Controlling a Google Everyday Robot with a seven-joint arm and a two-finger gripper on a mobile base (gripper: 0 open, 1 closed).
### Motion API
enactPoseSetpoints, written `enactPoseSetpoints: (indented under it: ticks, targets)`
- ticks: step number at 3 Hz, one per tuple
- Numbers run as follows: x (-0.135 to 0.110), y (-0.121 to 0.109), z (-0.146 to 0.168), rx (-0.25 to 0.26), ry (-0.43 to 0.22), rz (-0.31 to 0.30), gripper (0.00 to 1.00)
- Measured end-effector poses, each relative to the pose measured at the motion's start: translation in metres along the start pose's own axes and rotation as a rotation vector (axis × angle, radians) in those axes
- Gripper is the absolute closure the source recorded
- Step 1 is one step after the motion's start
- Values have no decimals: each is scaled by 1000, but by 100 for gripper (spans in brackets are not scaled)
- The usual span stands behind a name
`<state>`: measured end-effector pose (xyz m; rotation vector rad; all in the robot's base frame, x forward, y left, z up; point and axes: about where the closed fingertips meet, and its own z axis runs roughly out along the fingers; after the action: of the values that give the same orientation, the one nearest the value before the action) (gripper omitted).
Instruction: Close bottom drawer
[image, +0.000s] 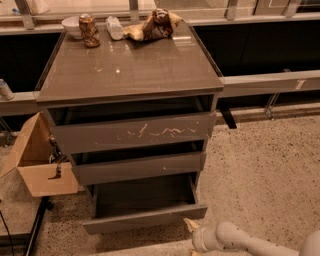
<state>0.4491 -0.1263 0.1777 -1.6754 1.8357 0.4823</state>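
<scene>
The bottom drawer of the grey-brown cabinet stands partly pulled out. Its slim plain front faces me and its grey wood-grain floor shows. My gripper is at the bottom of the view, low over the floor. It sits just in front of the right end of the drawer's front, touching it or very close to it. The white arm reaches in from the lower right. Above are the mid-height front and the taller front with white scratch marks.
An open cardboard box stands on the floor to the left of the cabinet. A can, a bowl, a bottle and a crumpled bag sit at the back of the cabinet top. Speckled floor lies to the right.
</scene>
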Motion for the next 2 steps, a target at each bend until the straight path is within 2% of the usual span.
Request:
enactPoseSetpoints:
  ticks: [1, 2]
  targets:
    - [0, 0, 1, 2, 0, 2, 3]
    - [0, 0, 1, 2, 0, 2, 26]
